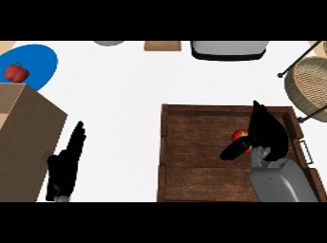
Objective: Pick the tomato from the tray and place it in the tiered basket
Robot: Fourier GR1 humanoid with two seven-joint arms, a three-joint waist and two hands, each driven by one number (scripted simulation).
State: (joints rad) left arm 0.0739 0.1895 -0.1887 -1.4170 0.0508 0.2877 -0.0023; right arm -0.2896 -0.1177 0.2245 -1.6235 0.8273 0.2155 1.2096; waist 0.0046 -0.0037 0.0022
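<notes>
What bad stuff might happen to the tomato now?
1. The right hand hides most of the tomato, so I cannot tell whether the hold is good; it might slip out when lifted.
2. The tomato sits low inside the wooden tray, so it might bump the tray's wall on the way out.
3. The tiered basket stands partly out of view, so aiming may be tricky.

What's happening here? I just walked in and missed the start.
The robot's right hand is down in the wooden tray, fingers and thumb closing around the tomato, which is not yet lifted. The tiered basket waits at the right. The left hand rests open beside a cardboard box. A red pepper sits on a blue plate.
</notes>
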